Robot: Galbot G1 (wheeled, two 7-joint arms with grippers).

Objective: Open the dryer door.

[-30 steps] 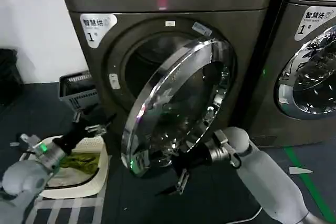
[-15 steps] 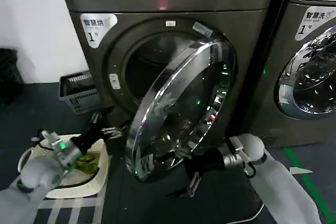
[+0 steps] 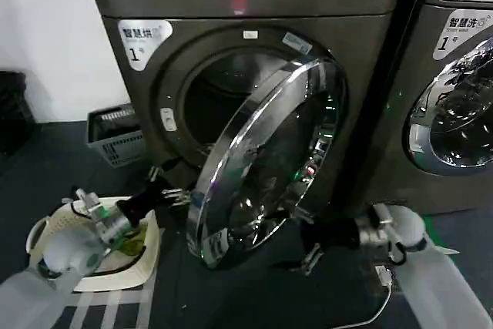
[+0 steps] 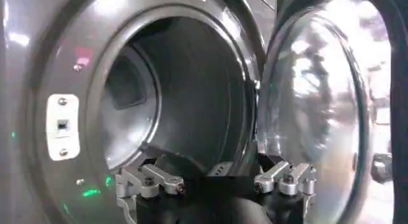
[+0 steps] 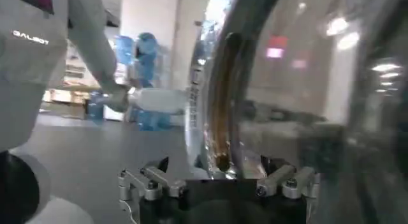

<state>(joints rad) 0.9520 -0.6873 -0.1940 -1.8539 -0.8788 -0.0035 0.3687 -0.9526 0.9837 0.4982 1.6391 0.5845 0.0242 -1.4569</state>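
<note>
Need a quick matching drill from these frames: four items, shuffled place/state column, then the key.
Things:
1. chrome-ringed round dryer door
2. left gripper
3. right gripper
4. cream laundry basket

Places/states:
A. on the floor, green cloth inside
B. open, at the door's free edge
C. partly swung open
D. open, below the door's front face

Pairs: 1-C, 2-B, 3-D, 4-A

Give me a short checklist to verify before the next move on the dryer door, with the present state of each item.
1. The dryer door is unlatched and swung partly open: ok.
2. The left gripper is open, beside the door's free edge: ok.
3. The left gripper is touching the chrome ring: cannot tell.
4. The right gripper is open and low in front of the door: ok.
5. The laundry basket stands outside the door's swing: cannot tell.
</note>
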